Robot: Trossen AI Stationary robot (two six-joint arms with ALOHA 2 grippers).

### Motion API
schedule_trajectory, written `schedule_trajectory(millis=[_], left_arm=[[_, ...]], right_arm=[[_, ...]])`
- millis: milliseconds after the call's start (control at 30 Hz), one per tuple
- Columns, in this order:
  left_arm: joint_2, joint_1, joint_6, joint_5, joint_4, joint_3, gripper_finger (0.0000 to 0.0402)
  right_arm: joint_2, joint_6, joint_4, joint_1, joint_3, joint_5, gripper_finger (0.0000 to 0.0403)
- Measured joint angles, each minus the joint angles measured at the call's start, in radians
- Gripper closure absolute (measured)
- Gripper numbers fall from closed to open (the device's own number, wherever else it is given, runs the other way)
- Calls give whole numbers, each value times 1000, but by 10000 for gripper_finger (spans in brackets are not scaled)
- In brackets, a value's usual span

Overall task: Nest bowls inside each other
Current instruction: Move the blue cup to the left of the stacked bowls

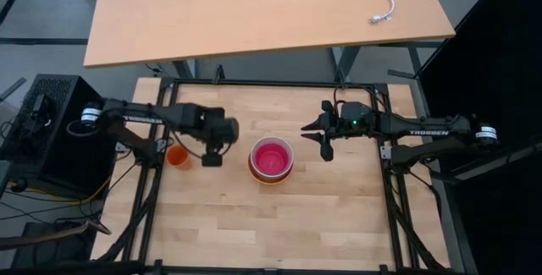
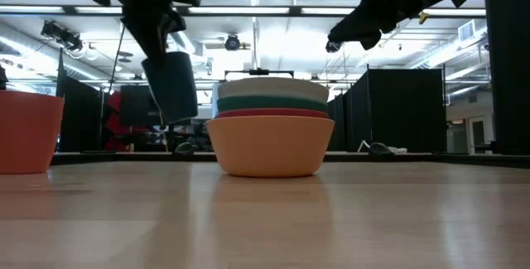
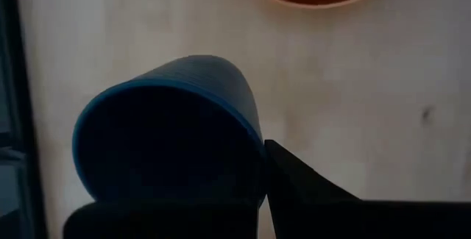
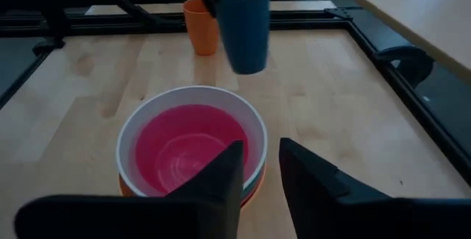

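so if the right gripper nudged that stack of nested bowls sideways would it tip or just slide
Probably slide as one: the stack of nested bowls sits low and wide on a flat base on the wooden table. It looks like thin plastic, so likely light and easy to shove. A push high on the white rim might lift the upper bowls instead.

The high view hangs far overhead and looks straight down, taking in the whole wooden surface (image 1: 254, 216), both arms and a second table beyond. The low view sits at the level of the surface, close to the stack of bowls (image 2: 269, 136), and faces level across it into the room behind. The left wrist view looks steeply down from very near, filled by the dark blue cup (image 3: 165, 140). The right wrist view looks forward and down across the surface toward the bowls. All four views share the bowls, and all but the high view show the blue cup.
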Motion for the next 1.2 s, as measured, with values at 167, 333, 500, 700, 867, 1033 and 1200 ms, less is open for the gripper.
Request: schedule_trajectory(millis=[167, 333, 500, 700, 867, 1033, 1200], left_arm=[[46, -67, -41, 5, 30, 0, 402], [118, -82, -68, 77, 25, 0, 402], [151, -81, -68, 114, 34, 0, 402], [155, -81, -64, 140, 61, 0, 402], [158, -81, -62, 161, 83, 0, 402], [161, -81, -60, 177, 101, 0, 402], [176, -81, -59, 178, 110, 0, 402]], right_arm=[[0, 1, 0, 0, 0, -1, 342], [0, 5, 0, 0, 0, -2, 339], [0, 23, 0, 0, 0, -2, 328], [0, 25, 0, 0, 0, -2, 322], [0, 26, 0, 0, 0, -2, 317], [0, 27, 0, 0, 0, -2, 318], [0, 27, 0, 0, 0, -2, 331]])
